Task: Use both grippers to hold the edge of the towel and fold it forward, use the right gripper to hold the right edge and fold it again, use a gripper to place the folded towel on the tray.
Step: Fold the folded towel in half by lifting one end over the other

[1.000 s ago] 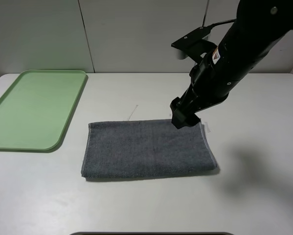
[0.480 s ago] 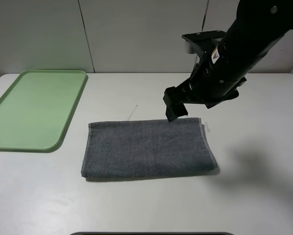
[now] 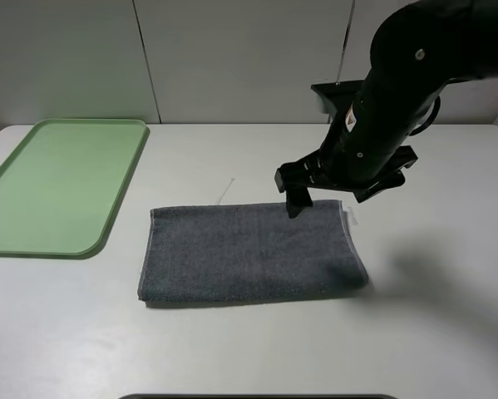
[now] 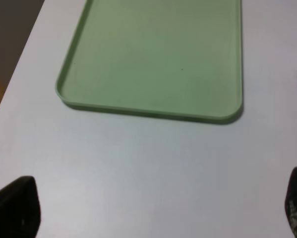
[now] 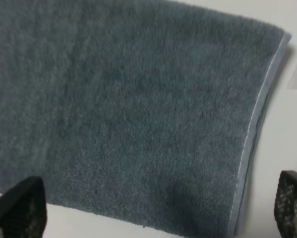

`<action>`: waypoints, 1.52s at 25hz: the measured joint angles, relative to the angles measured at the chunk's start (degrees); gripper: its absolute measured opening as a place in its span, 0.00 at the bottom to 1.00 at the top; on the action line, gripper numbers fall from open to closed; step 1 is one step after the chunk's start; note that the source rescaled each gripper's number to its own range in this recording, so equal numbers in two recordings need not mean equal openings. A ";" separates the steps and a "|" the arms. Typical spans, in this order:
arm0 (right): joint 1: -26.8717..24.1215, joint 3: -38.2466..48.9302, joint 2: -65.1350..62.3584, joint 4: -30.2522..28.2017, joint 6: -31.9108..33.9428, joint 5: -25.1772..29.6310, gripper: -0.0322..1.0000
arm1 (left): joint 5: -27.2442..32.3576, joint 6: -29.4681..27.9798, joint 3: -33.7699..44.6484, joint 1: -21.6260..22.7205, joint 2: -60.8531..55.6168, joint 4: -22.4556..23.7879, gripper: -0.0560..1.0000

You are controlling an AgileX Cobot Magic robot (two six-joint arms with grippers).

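The towel (image 3: 249,253) lies flat on the white table, folded, with only its dark grey face showing; no orange shows. Its hemmed right edge (image 5: 255,134) runs between my right gripper's fingers in the right wrist view. My right gripper (image 3: 333,198) hovers over the towel's far right part, open wide and empty; its fingertips (image 5: 19,208) stand far apart. The pale green tray (image 3: 57,183) sits empty at the far left. My left gripper (image 4: 153,210) is open and empty above bare table in front of the tray (image 4: 153,54). The left arm is out of the exterior view.
A small white label (image 3: 351,218) sticks out at the towel's far right corner. A thin white thread (image 3: 225,193) lies on the table behind the towel. A wall runs along the table's back edge.
My right arm has turned its wrist, and the gripper points down over the towel's far right part. The towel and tray have not moved.
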 joint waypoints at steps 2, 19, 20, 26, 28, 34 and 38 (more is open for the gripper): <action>0.00 0.00 1.55 0.00 0.58 -0.06 1.00 | 0.00 0.00 0.00 0.12 0.00 0.00 1.00; -12.15 -0.11 10.50 0.02 1.16 -5.86 1.00 | 0.00 0.05 0.00 0.11 0.00 0.05 1.00; -12.16 -0.11 11.15 0.02 0.73 -5.90 1.00 | 0.00 0.05 0.00 0.11 0.00 0.05 1.00; -12.16 -0.11 15.54 -0.09 -0.11 -6.40 1.00 | 0.00 0.05 0.00 0.11 0.00 0.05 1.00; -12.16 -0.11 16.32 -0.28 -0.11 -6.99 1.00 | 0.00 0.05 0.00 0.11 0.00 0.05 1.00; -12.16 -0.11 17.28 -0.62 -0.11 -9.14 1.00 | 0.00 0.05 0.00 0.11 0.00 0.05 1.00; -12.16 -0.11 18.63 -0.87 -0.74 -9.26 1.00 | 0.00 0.05 0.00 0.11 0.00 0.05 1.00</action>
